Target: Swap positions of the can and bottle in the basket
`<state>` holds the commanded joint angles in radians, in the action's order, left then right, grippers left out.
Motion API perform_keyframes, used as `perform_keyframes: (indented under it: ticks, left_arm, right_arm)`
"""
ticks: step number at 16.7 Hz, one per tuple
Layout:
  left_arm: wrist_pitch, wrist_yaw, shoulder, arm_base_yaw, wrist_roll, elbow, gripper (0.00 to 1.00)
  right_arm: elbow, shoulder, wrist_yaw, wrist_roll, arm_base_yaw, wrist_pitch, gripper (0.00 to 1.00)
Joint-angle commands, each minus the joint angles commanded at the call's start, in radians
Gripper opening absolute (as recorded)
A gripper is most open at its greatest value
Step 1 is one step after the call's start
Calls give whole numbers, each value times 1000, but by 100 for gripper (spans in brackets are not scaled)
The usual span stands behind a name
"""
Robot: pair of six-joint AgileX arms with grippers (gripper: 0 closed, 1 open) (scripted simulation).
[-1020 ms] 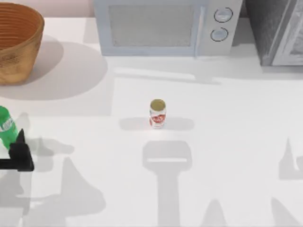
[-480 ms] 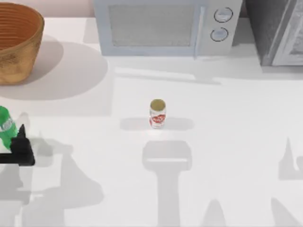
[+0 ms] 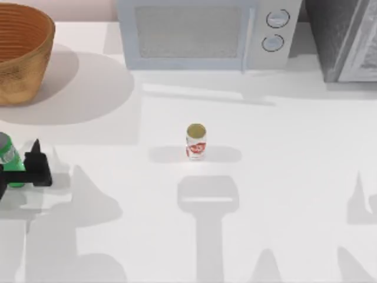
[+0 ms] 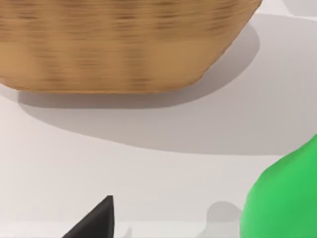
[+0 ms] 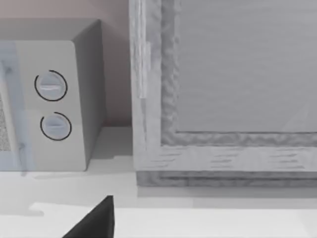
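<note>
Getting ready to grip is what the left gripper (image 3: 20,171) appears to be doing at the table's left edge in the top view: its black fingers sit on either side of the small bright green plastic bottle with a white label band (image 3: 8,159), not yet pinching it. In the left wrist view the bottle's green body bulges well clear of one dark fingertip (image 4: 96,220), with white table beyond.

Farther from that gripper, toward the back, stands the large round woven wicker basket (image 3: 22,56), orange-brown with ribbed sides; as far as the views show, nothing sits in it. Well off to the gripper's right, alone in the middle of the table, the small white cylindrical can with red markings and a dull gold top (image 3: 195,141) stands upright and untouched. Beyond the can, a pale grey microwave with two round dials (image 3: 203,32) lines the back edge.

The right arm is parked, its wrist camera facing the microwave's dials and a grey cabinet (image 5: 228,89); whether its fingers are spread or together cannot be told.

Judging by this layout, the swap is barely begun: the bottle is not yet in hand, the can has yet to be handled.
</note>
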<state>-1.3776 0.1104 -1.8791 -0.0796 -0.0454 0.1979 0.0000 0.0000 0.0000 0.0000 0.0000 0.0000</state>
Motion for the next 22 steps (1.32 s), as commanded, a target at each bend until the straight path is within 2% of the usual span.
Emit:
perform_keyframes:
  ticks: [3,16,22]
  left_arm:
    - [0,0,0,0,0,0,100]
    - [0,0,0,0,0,0,2]
    - [0,0,0,0,0,0,0]
  right_arm:
    - [0,0,0,0,0,0,100]
    - [0,0,0,0,0,0,100]
    - [0,0,0,0,0,0,100]
